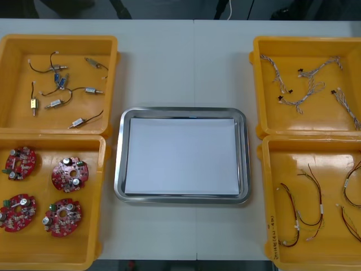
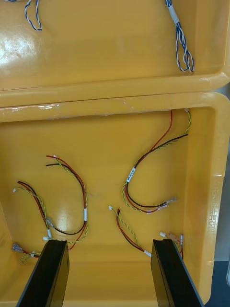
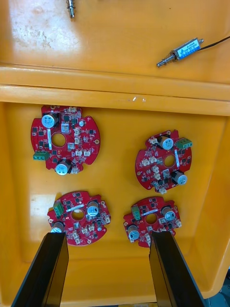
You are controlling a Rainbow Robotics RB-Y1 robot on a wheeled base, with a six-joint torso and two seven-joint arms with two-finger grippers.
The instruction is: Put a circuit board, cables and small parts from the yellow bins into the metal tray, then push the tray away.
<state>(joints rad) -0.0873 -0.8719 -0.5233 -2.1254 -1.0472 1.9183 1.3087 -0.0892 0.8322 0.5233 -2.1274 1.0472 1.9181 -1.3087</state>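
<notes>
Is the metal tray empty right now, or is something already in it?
Empty. The metal tray has a bare white inside in the front view; four circuit boards lie in a yellow bin.

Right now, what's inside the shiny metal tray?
Inside the metal tray lies a white sheet with nothing on it; the tray floor beneath is covered. Both open, the left pincer hangs over the circuit boards, the right pincer over red and yellow cables.

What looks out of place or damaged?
Nothing stands out. The metal tray sits square between the yellow bins; circuit boards and cables lie inside them. Left hand hovers open over boards, right hand over cables.
</notes>
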